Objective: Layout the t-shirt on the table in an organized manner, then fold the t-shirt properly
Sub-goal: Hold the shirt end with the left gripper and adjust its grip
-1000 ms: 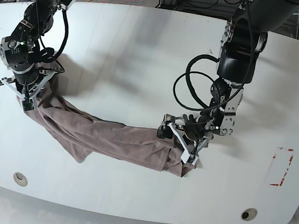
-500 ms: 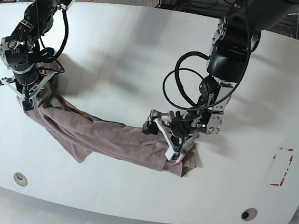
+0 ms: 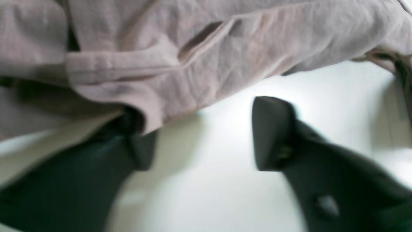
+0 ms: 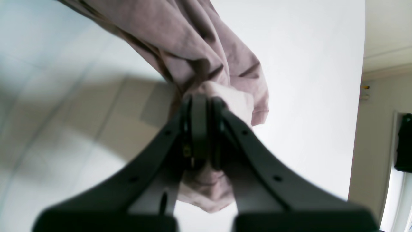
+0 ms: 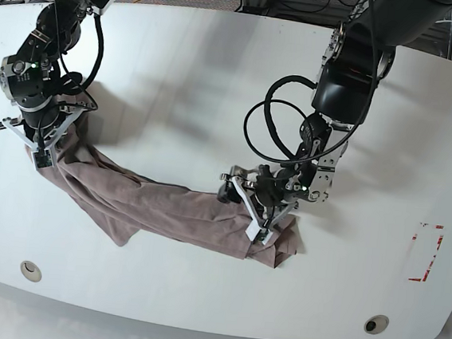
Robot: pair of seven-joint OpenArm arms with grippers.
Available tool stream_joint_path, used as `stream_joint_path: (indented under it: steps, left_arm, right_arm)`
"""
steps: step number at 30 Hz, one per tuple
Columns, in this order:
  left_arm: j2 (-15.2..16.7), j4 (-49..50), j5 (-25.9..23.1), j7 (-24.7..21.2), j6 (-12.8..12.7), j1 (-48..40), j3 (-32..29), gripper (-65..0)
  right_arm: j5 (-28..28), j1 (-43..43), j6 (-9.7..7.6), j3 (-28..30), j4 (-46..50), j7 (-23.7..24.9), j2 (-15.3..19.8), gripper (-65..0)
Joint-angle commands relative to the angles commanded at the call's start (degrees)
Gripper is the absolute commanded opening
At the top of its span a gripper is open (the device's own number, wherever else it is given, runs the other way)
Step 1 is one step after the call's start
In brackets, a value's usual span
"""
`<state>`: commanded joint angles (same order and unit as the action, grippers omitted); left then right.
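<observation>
T-shirt [image 5: 166, 208]: mauve-brown, bunched into a long rumpled band across the lower left and centre of the base view, lying on the table [image 5: 203, 79]; no containers present.

Right gripper [image 5: 40, 147]: at the left edge of the base view, jaws pressed together, pinching a gathered fold of the t-shirt [image 4: 206, 61]; cloth hangs from the fingertips [image 4: 199, 109] above the white surface.

Left gripper [image 5: 255, 212]: lower centre of the base view, over the band's right end. Jaws spread; in the left wrist view one finger [image 3: 270, 132] stands clear on bare table [image 3: 209, 193], the other sits partly under a hemmed fold of cloth [image 3: 193, 58].
</observation>
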<state>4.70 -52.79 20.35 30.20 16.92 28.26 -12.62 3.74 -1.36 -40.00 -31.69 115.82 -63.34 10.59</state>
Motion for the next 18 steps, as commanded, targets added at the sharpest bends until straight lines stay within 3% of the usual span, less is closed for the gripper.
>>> stream_joint_path:
  steps: [4, 10, 14, 18]
  left_arm:
    - [-0.3, 0.0, -0.1, -1.2, -0.1, 0.1, 0.0, -49.3]
    - [-0.4, -0.1, -0.2, -1.5, -0.2, 1.1, 0.1, -55.0]
    - [-1.8, -0.3, -0.2, -1.5, -0.2, 1.3, 0.1, -64.2]
    - [-2.4, -0.3, -0.2, -1.5, -0.2, 1.8, 0.4, -64.9]
  right_arm:
    - [0.0, 0.0, 0.0, 0.0, 0.0, 0.0, 0.0, -64.7]
    - [0.0, 0.0, 0.0, 0.0, 0.0, 0.0, 0.0, -64.7]
    - [0.0, 0.0, 0.0, 0.0, 0.0, 0.0, 0.0, -64.7]
    - [0.0, 0.0, 0.0, 0.0, 0.0, 0.0, 0.0, -64.7]
